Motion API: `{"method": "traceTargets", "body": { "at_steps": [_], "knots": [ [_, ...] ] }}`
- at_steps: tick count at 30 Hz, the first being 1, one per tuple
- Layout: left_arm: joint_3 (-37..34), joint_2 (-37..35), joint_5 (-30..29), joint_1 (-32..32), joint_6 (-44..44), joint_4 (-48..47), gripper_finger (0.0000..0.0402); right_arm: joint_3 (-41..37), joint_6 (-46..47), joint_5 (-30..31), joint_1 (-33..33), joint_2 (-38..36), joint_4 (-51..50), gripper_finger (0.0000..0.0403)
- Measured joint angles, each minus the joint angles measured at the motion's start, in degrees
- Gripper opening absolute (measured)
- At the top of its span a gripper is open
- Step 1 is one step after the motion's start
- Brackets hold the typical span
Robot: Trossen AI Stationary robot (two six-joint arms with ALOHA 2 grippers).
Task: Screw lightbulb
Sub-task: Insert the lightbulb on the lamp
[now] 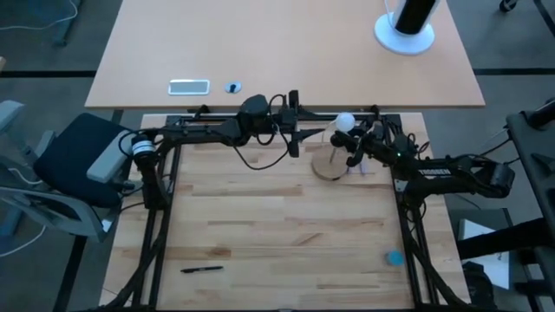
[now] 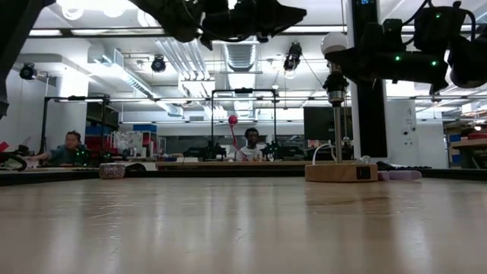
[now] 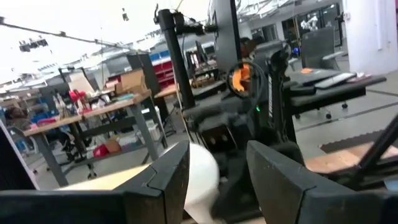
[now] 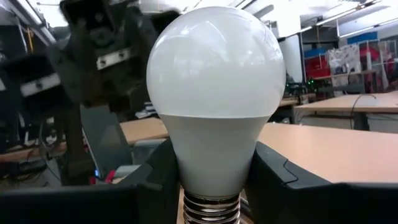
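The white frosted lightbulb (image 4: 214, 93) stands upright, its greyish screw end (image 4: 211, 208) pointing down. It sits atop the silver metal post (image 2: 335, 129) of the round wooden disc (image 1: 328, 166), and shows as a white ball from above (image 1: 345, 121). Whether the screw end is in the socket, I cannot tell. My right gripper (image 4: 214, 177) is shut on the bulb. My left gripper (image 3: 217, 174) is open and empty, high above the table just left of the bulb (image 3: 202, 177), pointing at it. My right gripper pinches the bulb's narrower lower neck (image 4: 211, 168), just above the screw end, between its two fingers (image 4: 155, 180). The fingers come in level from the table's right side. The bulb stands upright above the post, round end up.
A large black cylinder on a white base (image 1: 406, 26) stands on the far desk, with a flat white device (image 1: 189, 86) and a small round thing (image 1: 232, 87). A black pen (image 1: 201, 269) and a small blue thing (image 1: 395, 257) lie near the front edge. People sit in the room behind (image 2: 251, 144).
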Motion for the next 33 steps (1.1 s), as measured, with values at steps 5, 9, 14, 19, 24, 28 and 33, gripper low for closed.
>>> {"method": "traceTargets", "body": {
  "at_steps": [5, 9, 14, 19, 24, 28, 33],
  "knots": [
    [2.75, 2.60, 0.03, 0.09, 0.25, -1.75, 0.0152, -0.15, -0.20, 0.02, 0.00, 0.07, -1.10, 0.0119],
    [5.62, 4.79, 0.02, 0.09, 0.23, -1.65, 0.0152, -0.17, -0.55, 0.00, 0.00, 0.02, -1.17, 0.0119],
    [9.27, 8.83, 0.04, -0.01, -1.94, -3.36, 0.0152, -0.22, -1.13, -0.02, 0.04, 0.04, -2.16, 0.0130],
    [11.23, 9.39, -0.02, -0.01, -2.77, -3.56, 0.0152, -0.32, -0.80, -0.02, 0.04, 0.00, -2.81, 0.0217],
    [10.99, 9.37, -0.14, -0.01, -2.77, -4.64, 0.0152, -0.33, -0.84, -0.13, 0.04, 0.00, -2.99, 0.0248],
    [10.99, 9.09, -0.20, -0.01, -2.59, -4.61, 0.0152, -0.33, -1.13, -0.24, 0.15, 0.00, -3.68, 0.0240],
    [10.99, 9.09, -2.48, 0.15, -0.74, -6.22, 0.0152, -0.33, -1.91, -0.61, 0.15, 0.00, -4.03, 0.0221]
  ]
}}
